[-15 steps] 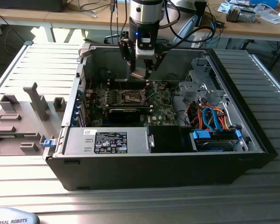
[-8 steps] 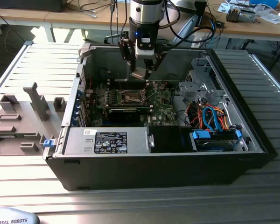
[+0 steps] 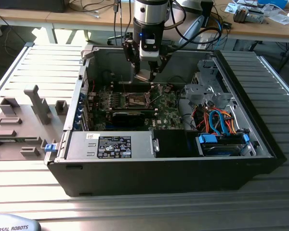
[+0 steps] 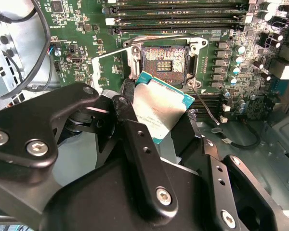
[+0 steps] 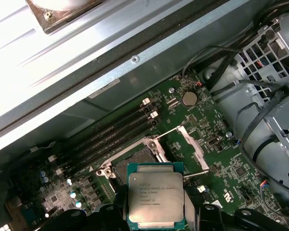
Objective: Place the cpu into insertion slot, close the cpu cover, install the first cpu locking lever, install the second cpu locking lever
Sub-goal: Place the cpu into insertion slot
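My gripper [image 3: 145, 73] hangs inside the open computer case, shut on the cpu [image 3: 143, 76]. The cpu [image 4: 159, 108] is a flat silver-topped chip with a green edge, held tilted a short way above the board. In the first wrist view the cpu [image 5: 156, 197] sits between the two dark fingers, overlapping the near edge of the insertion slot [image 5: 135, 161]. The insertion slot [image 4: 164, 60] lies open with its dark contact field bare. The cpu cover [image 5: 190, 144] stands swung up beside the slot. A thin wire lever [image 4: 204, 106] sticks out loose next to it.
Black memory slots [image 4: 178, 14] run along one side of the socket. A metal drive cage [image 3: 209, 89] with orange and blue cables [image 3: 219, 120] fills the exterior view's right of the case. The power supply [image 3: 111, 144] lies in front. Grey fixtures [image 3: 24, 120] stand on the table.
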You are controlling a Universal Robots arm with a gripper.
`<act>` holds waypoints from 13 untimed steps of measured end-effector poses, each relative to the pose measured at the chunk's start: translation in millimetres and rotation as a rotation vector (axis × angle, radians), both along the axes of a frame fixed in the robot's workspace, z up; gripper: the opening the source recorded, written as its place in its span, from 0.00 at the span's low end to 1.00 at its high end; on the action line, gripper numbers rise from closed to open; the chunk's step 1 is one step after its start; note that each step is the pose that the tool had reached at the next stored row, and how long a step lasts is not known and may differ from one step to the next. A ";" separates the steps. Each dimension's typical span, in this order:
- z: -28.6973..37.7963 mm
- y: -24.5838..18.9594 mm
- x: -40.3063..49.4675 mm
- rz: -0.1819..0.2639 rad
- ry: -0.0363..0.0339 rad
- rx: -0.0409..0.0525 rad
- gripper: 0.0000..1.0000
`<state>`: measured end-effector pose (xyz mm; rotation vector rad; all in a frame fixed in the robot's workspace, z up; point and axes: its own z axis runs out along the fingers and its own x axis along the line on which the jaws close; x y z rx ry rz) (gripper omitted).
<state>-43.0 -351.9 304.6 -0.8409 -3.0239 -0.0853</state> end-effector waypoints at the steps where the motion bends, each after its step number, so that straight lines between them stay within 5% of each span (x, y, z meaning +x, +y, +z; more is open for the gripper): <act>1: 0.0 0.0 0.0 -0.001 -0.0001 0.0000 0.54; 13: 0.0 0.0 0.0 -0.009 0.0000 0.0000 0.54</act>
